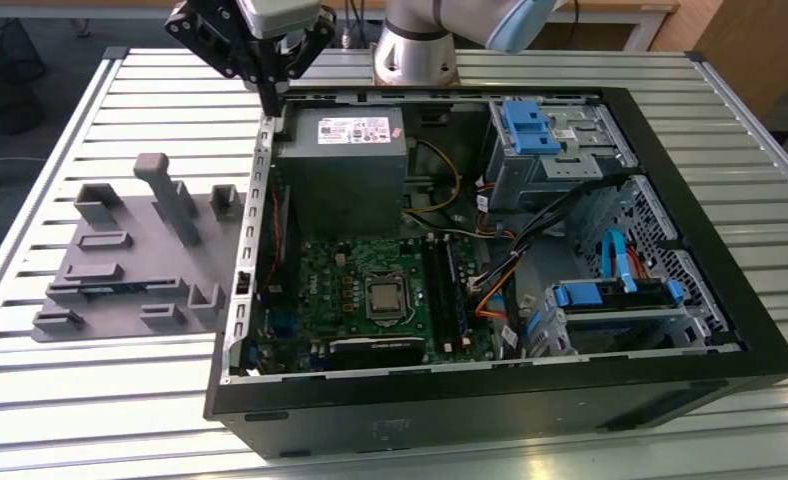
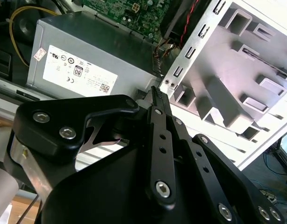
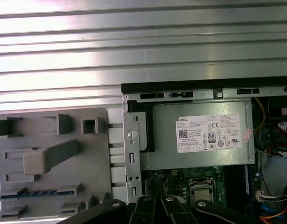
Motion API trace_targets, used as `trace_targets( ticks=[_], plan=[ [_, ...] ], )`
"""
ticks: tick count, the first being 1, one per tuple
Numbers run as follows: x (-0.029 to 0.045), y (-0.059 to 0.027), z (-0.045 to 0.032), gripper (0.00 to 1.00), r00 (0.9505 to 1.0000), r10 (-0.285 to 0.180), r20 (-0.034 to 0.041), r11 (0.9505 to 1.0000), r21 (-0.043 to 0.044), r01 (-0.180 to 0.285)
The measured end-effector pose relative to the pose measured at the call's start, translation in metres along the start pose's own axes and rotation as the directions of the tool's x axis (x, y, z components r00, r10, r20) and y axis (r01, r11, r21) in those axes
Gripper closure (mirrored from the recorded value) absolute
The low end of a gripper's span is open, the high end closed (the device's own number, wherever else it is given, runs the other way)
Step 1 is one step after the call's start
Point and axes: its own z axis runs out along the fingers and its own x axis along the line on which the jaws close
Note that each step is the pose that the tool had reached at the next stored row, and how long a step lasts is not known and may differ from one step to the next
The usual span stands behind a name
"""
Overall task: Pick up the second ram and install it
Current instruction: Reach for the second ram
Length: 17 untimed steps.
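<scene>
Blue strip in the first wrist view: that's the second ram (image 3: 39,192), seated in a slot of the grey tray (image 3: 94,158), out on the worktop (image 1: 87,400) beside the open case (image 1: 501,395). My tool (image 1: 273,104) hangs over the case's corner, just above the silver power supply (image 1: 343,165). Its fingers are pressed together with nothing between them, and the second wrist view has them meeting at a point. So the stick is well away from me, across the case wall to the exterior view's left, at the tray's end farthest from my tool. Its long axis runs square to that wall, pointing at the case. The exterior view gives me the tray's raised blocks, but I can't pick out the blue there. The first wrist view shows it plainly.
</scene>
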Motion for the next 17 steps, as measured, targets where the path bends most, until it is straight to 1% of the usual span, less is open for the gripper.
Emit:
trace_targets(
  ticks=[8,17],
  plan=[
    [0.0049,-0.0004,0.0006,0.89,1.0,0.0,-0.0021,1.0,0.0001,0.0],
    [0.0135,-0.0011,0.0013,0.89,1.0,0.0,-0.0029,1.0,0.0002,0.0]
  ],
)
